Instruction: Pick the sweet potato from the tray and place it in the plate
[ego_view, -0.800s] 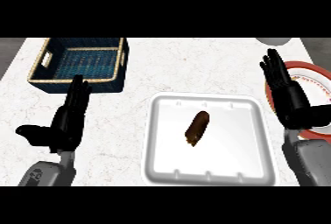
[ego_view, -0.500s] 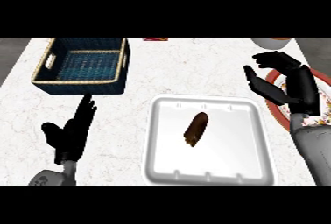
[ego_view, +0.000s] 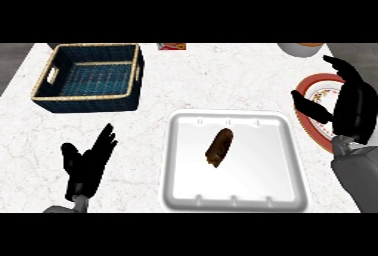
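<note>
One white marbled counter (ego_view: 184, 85) carries everything noted here, and the white tray (ego_view: 258, 185) near its middle serves as the reference for all positions. The tray is a shallow, rounded rectangle with small moulded tabs along its far and near rims. Up and to the left of the tray, well apart from it, stands a dark blue woven basket (ego_view: 88, 100) with a tan rim; nothing shows inside it. To the right of the tray lies a red-rimmed plate (ego_view: 314, 90) with a patterned white centre, partly covered by the right forearm. The right hand (ego_view: 353, 102) hovers over that plate, fingers spread and holding nothing. The left hand (ego_view: 87, 162) rests to the left of the tray, near the lower edge, fingers straight and apart, also holding nothing. The sweet potato (ego_view: 220, 146), dark brown and elongated, lies inside the tray, slightly above its centre, touched by neither hand.

Assessment: the task has not visibly begun. Grasp, lift, transfer and placement all remain.

Beyond the tray's far edge, a small red-and-yellow packet (ego_view: 171, 46) and a pale round vessel (ego_view: 301, 48) are cut off; no writing is legible anywhere.
</note>
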